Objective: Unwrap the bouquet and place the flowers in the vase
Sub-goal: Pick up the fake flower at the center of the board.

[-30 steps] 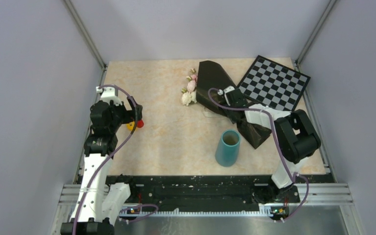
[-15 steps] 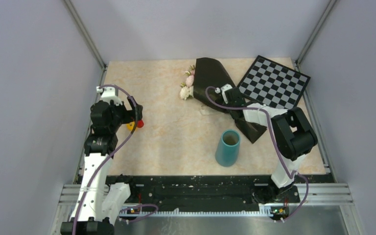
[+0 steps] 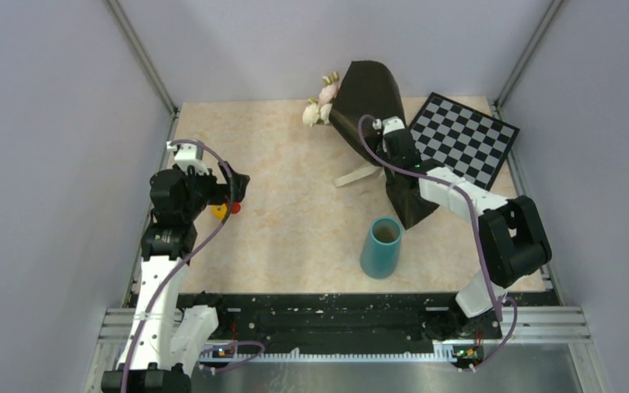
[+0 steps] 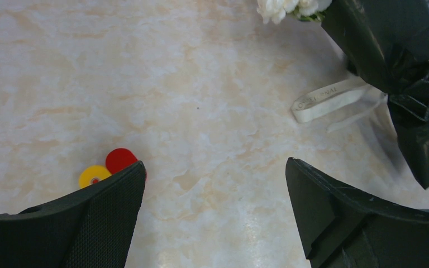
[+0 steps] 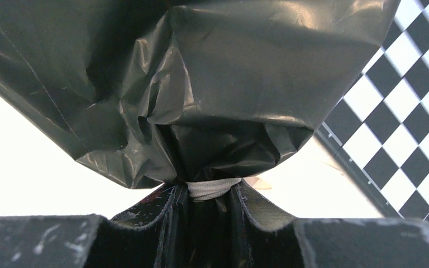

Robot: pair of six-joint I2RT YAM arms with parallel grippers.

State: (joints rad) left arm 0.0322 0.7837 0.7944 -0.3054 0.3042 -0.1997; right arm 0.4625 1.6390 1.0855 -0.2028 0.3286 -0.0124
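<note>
The bouquet (image 3: 370,92) in glossy black paper is held up off the table at the back, its top tilted toward the rear wall. Pale flowers (image 3: 321,106) poke out at its upper left. My right gripper (image 3: 399,154) is shut on its tied neck; in the right wrist view the jaws pinch the cream ribbon band (image 5: 212,188) under the bulging paper (image 5: 229,72). A loose ribbon tail (image 3: 355,176) lies on the table. The teal vase (image 3: 381,246) stands upright, just below the bouquet's lower tip. My left gripper (image 3: 234,187) hovers open at the left, holding nothing.
A black-and-white checkerboard (image 3: 463,139) lies at the back right, next to the bouquet. A small red-and-yellow object (image 3: 224,209) sits under my left gripper, beside its left finger (image 4: 89,218). The ribbon tail (image 4: 327,97) lies on the marbled table (image 3: 278,164).
My right gripper closed on the bouquet's neck and raised it up and toward the back wall, while the ribbon tail lies on the table. My left gripper shifted slightly right.
</note>
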